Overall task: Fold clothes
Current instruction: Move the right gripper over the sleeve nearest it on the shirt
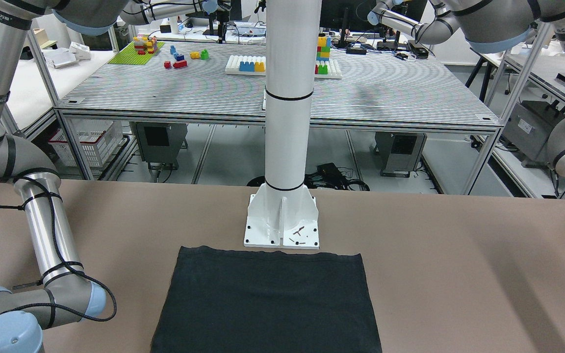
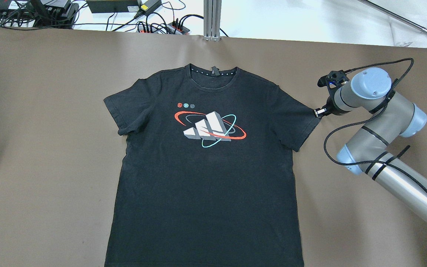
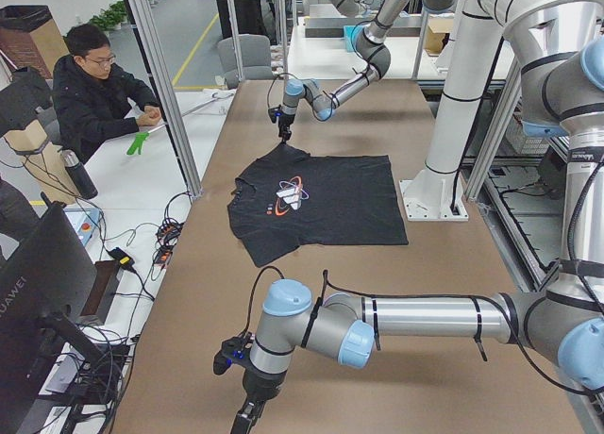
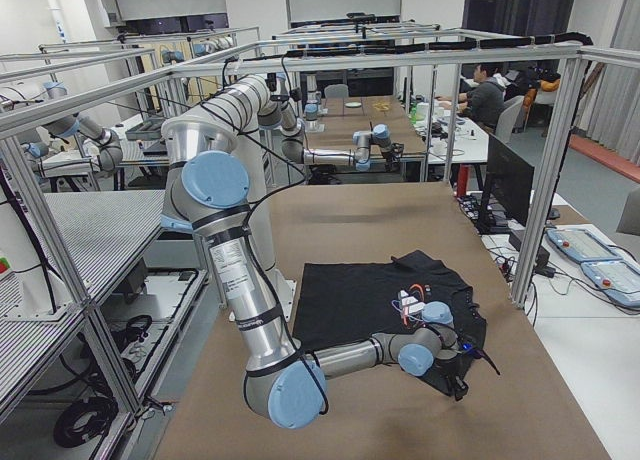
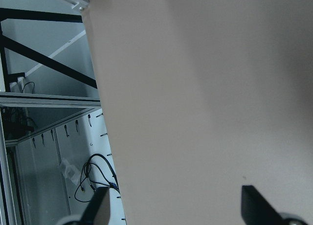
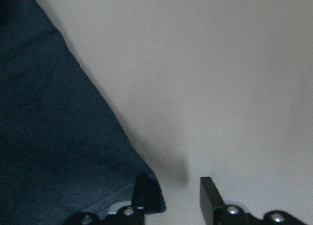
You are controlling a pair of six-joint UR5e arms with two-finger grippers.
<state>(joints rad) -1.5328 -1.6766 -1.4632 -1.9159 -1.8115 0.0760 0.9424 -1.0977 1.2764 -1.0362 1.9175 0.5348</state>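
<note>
The clothes are one black T-shirt (image 2: 206,178) with a red, white and teal print, spread flat and face up on the brown table (image 2: 50,129), its collar toward the far edge. My right gripper (image 2: 316,112) is low at the tip of the shirt's right-hand sleeve. In the right wrist view the gripper (image 6: 176,193) is open, one finger (image 6: 146,191) touching the sleeve corner (image 6: 49,151) and the other over bare table. My left gripper (image 5: 176,208) is open and empty, over bare table near the table's left end, far from the shirt (image 3: 321,203).
The white pillar base (image 1: 282,220) stands just behind the shirt's hem (image 1: 268,304). Cables and power strips (image 2: 154,22) lie past the far edge. A person (image 3: 94,94) sits at a side desk. The left arm's elbow (image 3: 311,321) stretches across the near table.
</note>
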